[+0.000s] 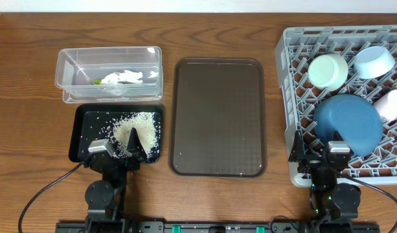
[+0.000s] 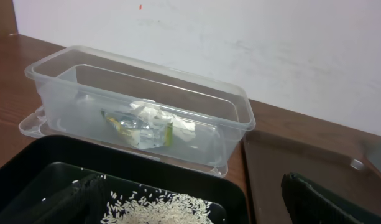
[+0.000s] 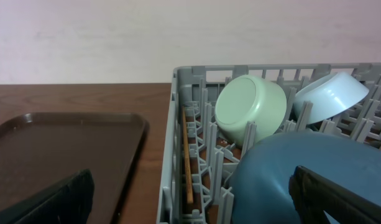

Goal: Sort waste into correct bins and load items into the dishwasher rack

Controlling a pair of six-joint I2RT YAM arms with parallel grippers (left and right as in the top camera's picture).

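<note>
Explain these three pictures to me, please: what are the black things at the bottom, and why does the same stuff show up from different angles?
The black things are two robot arms, each ending in a two-finger gripper. One picture looks straight down from above the table; the other two come from small cameras on each arm's wrist, so the dark shapes at their lower edges are the arm's own fingers.

The left gripper hangs over a black tray holding loose rice. Behind it sits a clear plastic tub with a crumpled tissue and a green-yellow wrapper. In the middle lies a brown serving tray with nothing on it.

The right gripper is at the grey dishwasher rack, which holds a dark blue bowl, a pale green bowl, a light blue bowl and a pink cup.

Both grippers are open and hold nothing.
</note>
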